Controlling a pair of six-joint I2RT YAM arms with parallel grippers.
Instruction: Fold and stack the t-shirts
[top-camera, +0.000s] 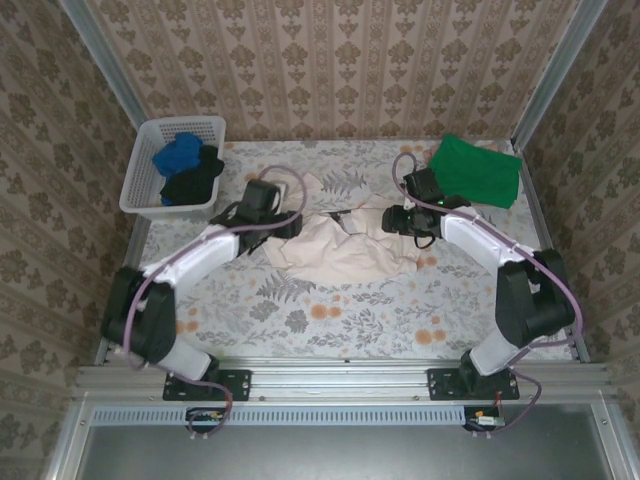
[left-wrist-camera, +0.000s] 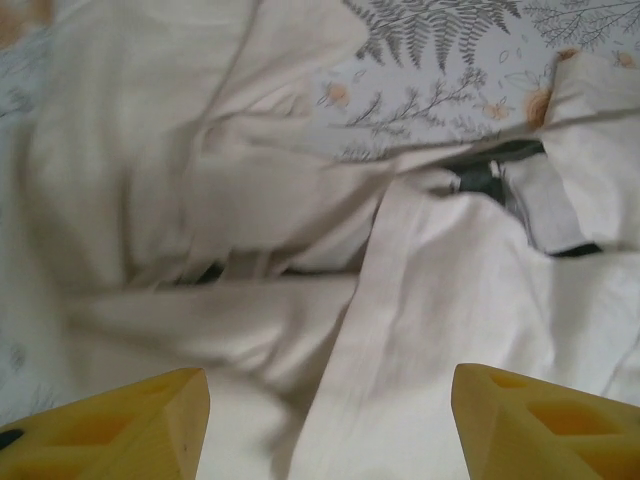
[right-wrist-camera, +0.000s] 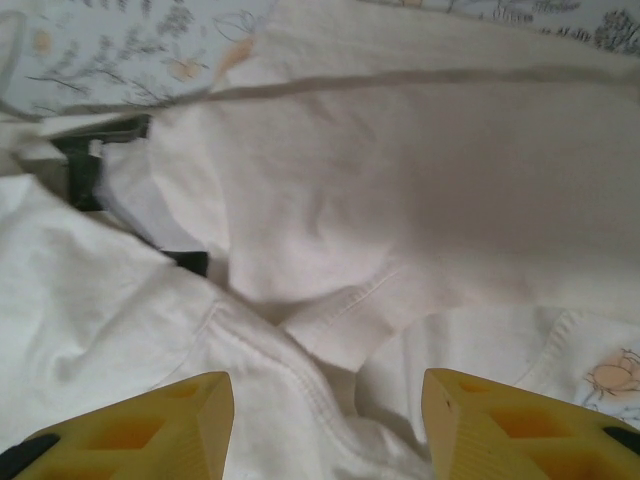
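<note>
T-shirt (top-camera: 345, 255) crumpled, dark patch (left-wrist-camera: 478, 178) partly covered

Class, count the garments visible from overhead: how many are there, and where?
4. A cream t-shirt lies in the middle; a green one at back right; a blue one and a black one in the white basket, back left. More may be hidden.

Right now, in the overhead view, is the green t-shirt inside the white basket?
No, the green t-shirt lies at the far right of the table, apart from the basket at far left.
</note>
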